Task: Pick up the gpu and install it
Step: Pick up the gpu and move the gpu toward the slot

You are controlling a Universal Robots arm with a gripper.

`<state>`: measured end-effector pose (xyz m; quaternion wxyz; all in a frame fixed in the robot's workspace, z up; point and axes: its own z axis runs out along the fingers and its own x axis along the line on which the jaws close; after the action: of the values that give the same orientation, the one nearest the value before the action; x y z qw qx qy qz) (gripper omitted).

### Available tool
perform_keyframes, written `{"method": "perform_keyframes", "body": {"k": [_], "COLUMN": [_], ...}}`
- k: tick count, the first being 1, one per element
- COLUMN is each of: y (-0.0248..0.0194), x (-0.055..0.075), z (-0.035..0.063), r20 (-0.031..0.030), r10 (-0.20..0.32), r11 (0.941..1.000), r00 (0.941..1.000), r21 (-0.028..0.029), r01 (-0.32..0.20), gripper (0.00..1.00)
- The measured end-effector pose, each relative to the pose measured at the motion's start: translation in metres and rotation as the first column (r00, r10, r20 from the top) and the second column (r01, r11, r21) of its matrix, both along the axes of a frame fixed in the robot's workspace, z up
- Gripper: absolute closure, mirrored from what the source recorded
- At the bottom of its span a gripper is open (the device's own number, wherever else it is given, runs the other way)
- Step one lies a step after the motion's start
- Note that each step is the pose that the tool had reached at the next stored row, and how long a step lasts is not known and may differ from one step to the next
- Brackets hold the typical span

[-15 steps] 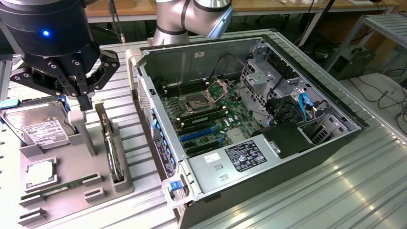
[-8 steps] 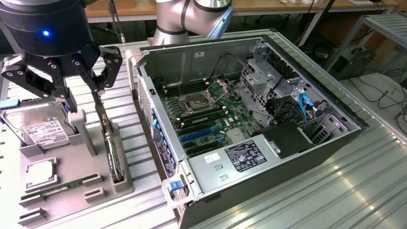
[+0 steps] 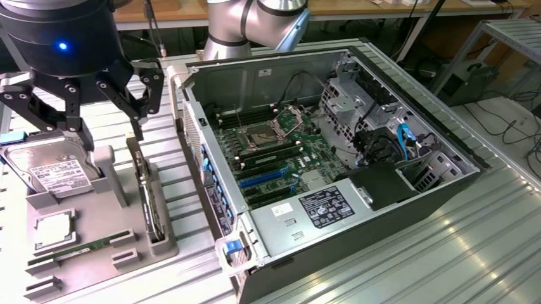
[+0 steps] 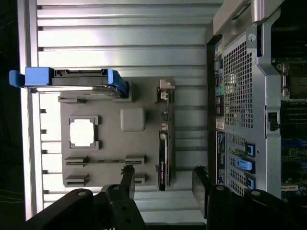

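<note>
On the slatted metal table (image 3: 473,253), the hand (image 3: 110,130) hovers released over the gpu (image 3: 149,193). Centre the jaws squarely astride the upright card.

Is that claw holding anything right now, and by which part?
Nothing is held. The gripper hangs open above the gpu, which stands on edge in its gray holder.

The gripper's (image 4: 163,181) black fingers (image 4: 126,179) stand spread wide over a grey moulded holder tray (image 4: 144,143), gripping nothing. The thin dark gpu (image 4: 164,148) stands on edge in its slot, in line between them. The tray also carries a blue-railed silver hard drive (image 4: 72,80), a square processor chip (image 4: 82,133) and a narrow RAM stick (image 4: 103,161). A perforated metal computer case (image 4: 235,81) stands just beside the tray.
</note>
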<state>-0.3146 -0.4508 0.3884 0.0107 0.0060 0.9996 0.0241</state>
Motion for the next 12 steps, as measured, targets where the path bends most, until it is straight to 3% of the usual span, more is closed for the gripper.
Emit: {"method": "perform_keyframes", "body": {"k": [12], "y": [-0.0007], "x": [0.0], "z": [-0.006], "r20": [-0.0001], "r10": [0.011], "r11": [0.9999], "r00": [0.9999], "r21": [0.0], "r01": [-0.011], "gripper": [0.4]}}
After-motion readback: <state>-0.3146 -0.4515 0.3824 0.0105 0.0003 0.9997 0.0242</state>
